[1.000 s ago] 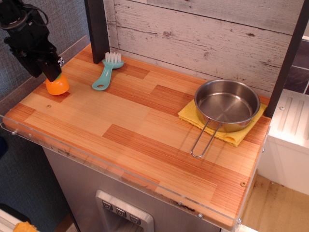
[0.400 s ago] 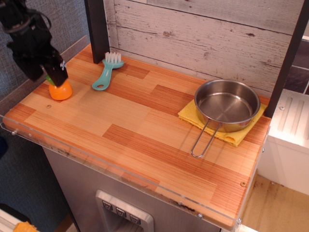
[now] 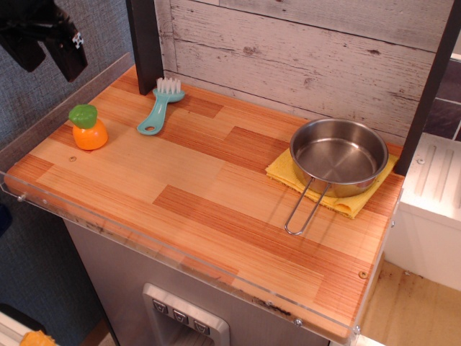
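Note:
An orange toy fruit with a green top (image 3: 88, 128) stands upright on the wooden counter (image 3: 194, 180) near its left edge. My black gripper (image 3: 49, 52) hangs well above and to the upper left of it, at the frame's top-left corner, with its two fingers spread and nothing between them. It touches nothing. A teal dish brush (image 3: 158, 108) with white bristles lies just right of the fruit, bristles toward the back wall.
A steel pan (image 3: 337, 157) with a wire handle sits on a yellow cloth (image 3: 284, 173) at the right. A dark post (image 3: 144, 40) rises at the back left, another at the far right. A clear lip lines the counter's front and right edges.
My gripper has let go of the orange fruit and risen up and to the left. The fruit now stands alone on the counter, its green top uncovered.

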Motion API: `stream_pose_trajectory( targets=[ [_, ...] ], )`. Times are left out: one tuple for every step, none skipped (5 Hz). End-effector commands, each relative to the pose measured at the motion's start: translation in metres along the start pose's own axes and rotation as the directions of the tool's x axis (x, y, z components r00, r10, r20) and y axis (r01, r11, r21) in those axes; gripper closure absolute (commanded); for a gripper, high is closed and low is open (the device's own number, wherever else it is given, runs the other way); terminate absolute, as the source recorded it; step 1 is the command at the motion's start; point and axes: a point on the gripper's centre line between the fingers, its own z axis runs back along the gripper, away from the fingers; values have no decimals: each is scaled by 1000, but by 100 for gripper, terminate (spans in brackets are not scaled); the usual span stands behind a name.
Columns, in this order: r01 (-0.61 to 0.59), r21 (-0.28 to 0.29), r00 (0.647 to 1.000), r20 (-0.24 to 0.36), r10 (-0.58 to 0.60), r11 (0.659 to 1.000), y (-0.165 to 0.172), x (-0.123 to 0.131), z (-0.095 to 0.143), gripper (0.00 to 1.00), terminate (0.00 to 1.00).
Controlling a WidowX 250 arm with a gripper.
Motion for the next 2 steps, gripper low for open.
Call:
stream_pose_trajectory(
  targets=[
    [14, 27, 993, -121, -10, 1000, -42, -13, 2, 0, 0],
    [52, 146, 979, -202, -22, 988, -42, -12, -12, 0, 0]
  ],
)
